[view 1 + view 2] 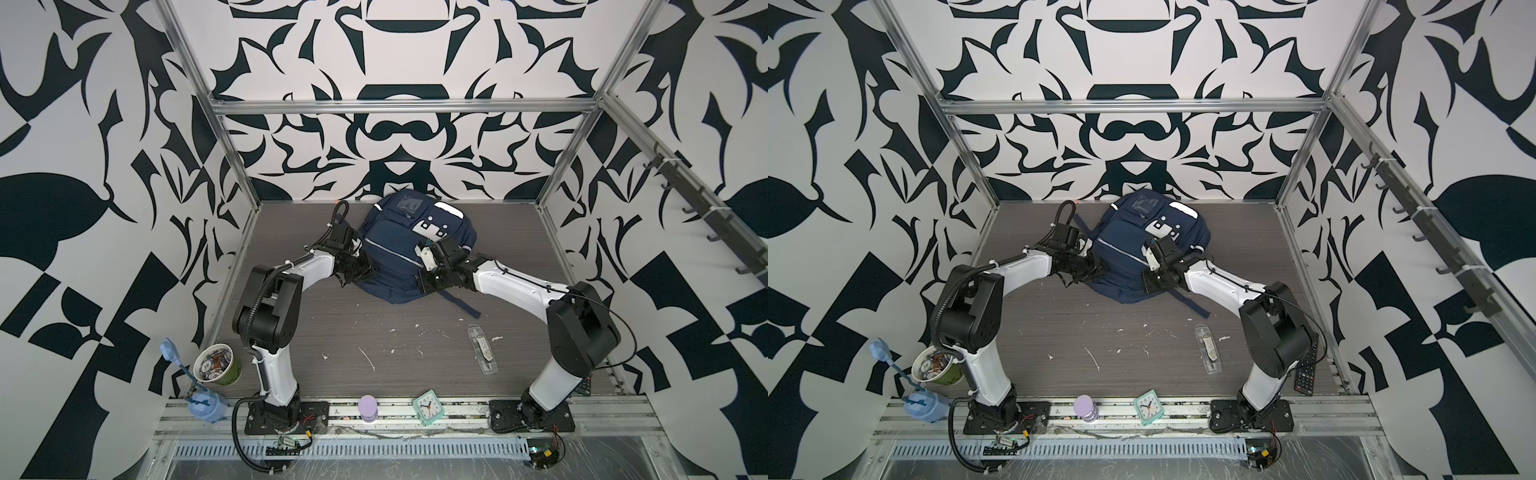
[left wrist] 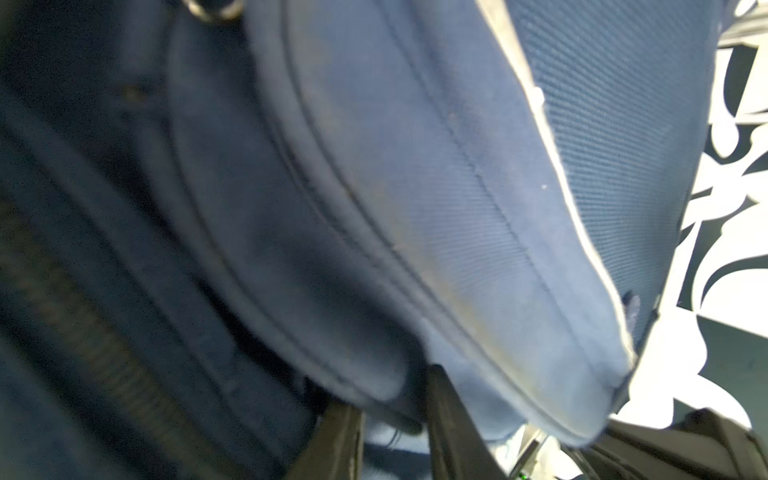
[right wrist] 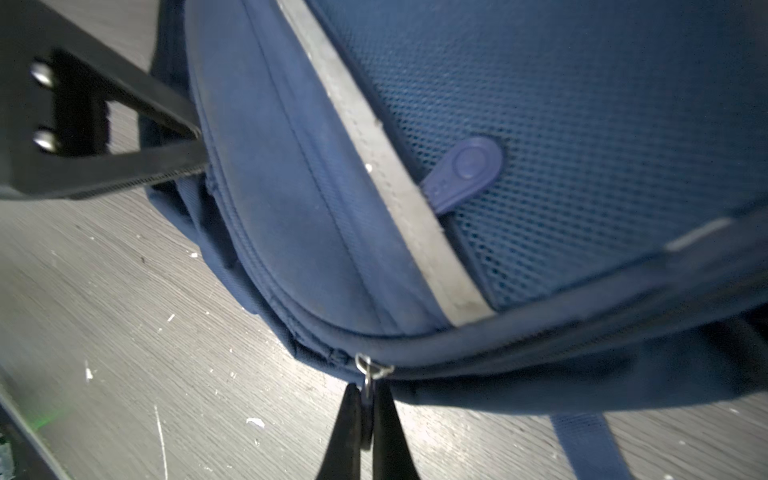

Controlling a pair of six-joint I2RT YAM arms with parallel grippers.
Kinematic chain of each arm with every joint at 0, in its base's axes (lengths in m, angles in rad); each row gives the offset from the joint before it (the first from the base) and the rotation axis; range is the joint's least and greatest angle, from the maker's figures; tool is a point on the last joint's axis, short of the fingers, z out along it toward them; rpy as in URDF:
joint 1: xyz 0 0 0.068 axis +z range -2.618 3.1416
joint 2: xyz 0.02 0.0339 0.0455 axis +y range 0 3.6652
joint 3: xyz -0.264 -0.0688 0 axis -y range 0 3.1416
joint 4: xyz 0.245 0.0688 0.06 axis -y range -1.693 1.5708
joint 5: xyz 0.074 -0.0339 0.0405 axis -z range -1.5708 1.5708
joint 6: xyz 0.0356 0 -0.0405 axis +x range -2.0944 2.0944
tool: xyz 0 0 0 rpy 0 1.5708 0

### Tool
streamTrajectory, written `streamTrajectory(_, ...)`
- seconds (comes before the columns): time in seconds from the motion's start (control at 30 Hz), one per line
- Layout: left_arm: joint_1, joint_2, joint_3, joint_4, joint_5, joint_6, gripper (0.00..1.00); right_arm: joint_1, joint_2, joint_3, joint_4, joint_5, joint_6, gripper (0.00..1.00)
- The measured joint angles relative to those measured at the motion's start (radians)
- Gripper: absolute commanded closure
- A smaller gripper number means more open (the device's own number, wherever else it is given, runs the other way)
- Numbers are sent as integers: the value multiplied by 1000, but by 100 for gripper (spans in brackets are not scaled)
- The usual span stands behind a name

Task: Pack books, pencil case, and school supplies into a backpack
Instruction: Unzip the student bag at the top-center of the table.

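One navy backpack (image 1: 386,266), silver strip (image 3: 395,178); right gripper (image 3: 366,390) pinches zip pull (image 3: 372,368); left gripper (image 2: 390,399) nips its edge

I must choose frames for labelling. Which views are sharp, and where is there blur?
Both top views: evenly lit, the backpack sharp. Left wrist view: too close, the zipper teeth smeared, only the lighter fabric weave crisp. Right wrist view: mesh and reflective strip clear; the right hand on the zipper pull soft.
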Motion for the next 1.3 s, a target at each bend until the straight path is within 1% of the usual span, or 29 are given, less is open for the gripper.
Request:
streamTrajectory(0.07, -6, 4, 0, 5, -3, -7, 80, 20, 35, 22, -3, 6, 4, 100)
streamTrajectory(0.27, -24, 8, 0, 23, -19, -27, 80, 68, 141, 138, -28, 14, 26, 100)
streamTrajectory(0.53, -53, 8, 0, 37, -27, -46, 80, 92, 271, 333, -85, 11, 72, 100)
streamTrajectory(0.6, -59, 8, 0, 37, -27, -48, 78, 92, 294, 364, -87, 6, 82, 100)
streamTrajectory(0.67, -62, 8, 0, 36, -27, -50, 73, 89, 300, 369, -85, 5, 93, 100)
streamTrajectory(0.8, -68, 5, -5, 27, -25, -39, 59, 71, 281, 333, -49, -13, 112, 100)
streamTrajectory(0.9, -63, -11, -9, 16, -23, -19, 55, 53, 232, 262, -4, -32, 120, 100)
streamTrajectory(0.97, -56, -32, -13, 1, -22, -4, 53, 42, 193, 218, 16, -37, 121, 100)
streamTrajectory(1.13, -13, -89, -9, -48, -31, 34, 52, 0, 79, 105, 31, -36, 120, 100)
streamTrajectory(1.3, 8, -93, 33, -84, -50, 60, 52, -48, -13, 15, 27, -34, 119, 100)
